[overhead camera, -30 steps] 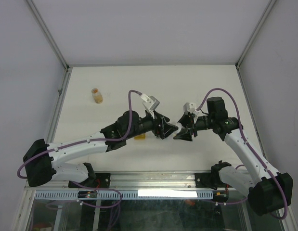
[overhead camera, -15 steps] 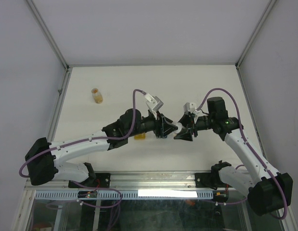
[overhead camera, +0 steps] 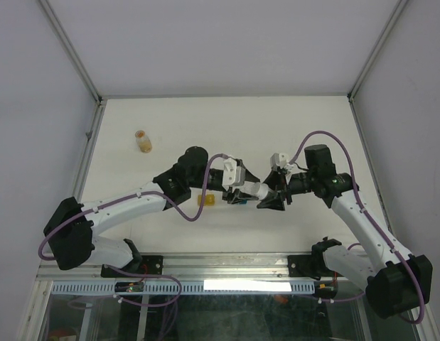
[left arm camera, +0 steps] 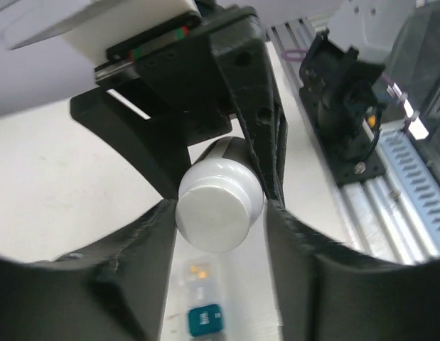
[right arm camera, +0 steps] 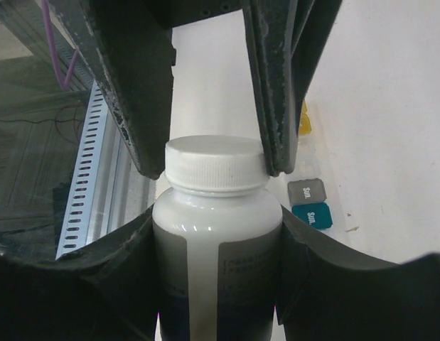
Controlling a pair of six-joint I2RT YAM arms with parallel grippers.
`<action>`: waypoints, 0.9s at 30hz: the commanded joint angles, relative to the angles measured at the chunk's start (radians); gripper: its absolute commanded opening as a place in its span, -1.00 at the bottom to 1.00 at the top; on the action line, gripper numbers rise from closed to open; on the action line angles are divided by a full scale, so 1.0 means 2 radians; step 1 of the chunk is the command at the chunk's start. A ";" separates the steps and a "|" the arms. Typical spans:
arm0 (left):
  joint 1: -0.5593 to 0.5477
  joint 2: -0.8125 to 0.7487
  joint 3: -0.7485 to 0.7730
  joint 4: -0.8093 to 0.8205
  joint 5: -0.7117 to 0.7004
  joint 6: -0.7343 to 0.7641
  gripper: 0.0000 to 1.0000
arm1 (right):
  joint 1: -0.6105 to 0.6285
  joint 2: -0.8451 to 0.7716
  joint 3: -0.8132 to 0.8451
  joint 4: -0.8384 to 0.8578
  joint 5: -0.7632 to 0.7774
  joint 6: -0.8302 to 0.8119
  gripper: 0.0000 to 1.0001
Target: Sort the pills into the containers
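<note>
A narrow strip of small square plastic compartments [right arm camera: 309, 202] lay flat on the table [overhead camera: 291, 128] near its middle, running left to right. Its yellow cell [overhead camera: 205, 199] was leftmost and its shut teal cell [left arm camera: 204, 318] further right. A clear cell held small orange pills [left arm camera: 198, 269]. Just above, a capped white plastic pill bottle [right arm camera: 217, 273] lay level, body in the right pincer [right arm camera: 216, 224], cap in the left pincer [left arm camera: 220, 209].

The white plastic pill bottle [right arm camera: 216, 241] is wearing a grey label that's going dark toward the bottom, with a ribbed white cap [right arm camera: 215, 165] on top. The plastic compartment strip [right arm camera: 307, 192] is showing teal, grey and yellow squares, and the teal one's carrying white lettering. Purple cables [overhead camera: 320, 132] are looping over the black-and-white arms [overhead camera: 362, 217].
</note>
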 commanded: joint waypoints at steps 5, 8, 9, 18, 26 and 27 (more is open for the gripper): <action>0.021 -0.006 -0.002 0.060 0.057 0.078 0.98 | -0.002 -0.004 0.020 0.052 -0.014 0.005 -1.00; 0.024 -0.040 -0.055 0.147 0.023 0.012 0.98 | -0.002 -0.004 0.020 0.052 -0.015 0.005 -1.00; 0.025 -0.051 -0.078 0.174 0.012 -0.016 0.98 | -0.002 -0.004 0.020 0.052 -0.015 0.005 -1.00; 0.025 -0.117 -0.187 0.292 -0.173 -0.320 0.98 | -0.002 -0.002 0.020 0.051 -0.015 0.005 -1.00; -0.073 -0.122 -0.100 0.078 -0.375 -0.339 0.74 | -0.002 0.000 0.019 0.052 -0.014 0.005 -1.00; -0.079 -0.117 -0.087 0.063 -0.376 -0.337 0.69 | -0.002 0.001 0.019 0.052 -0.014 0.005 -1.00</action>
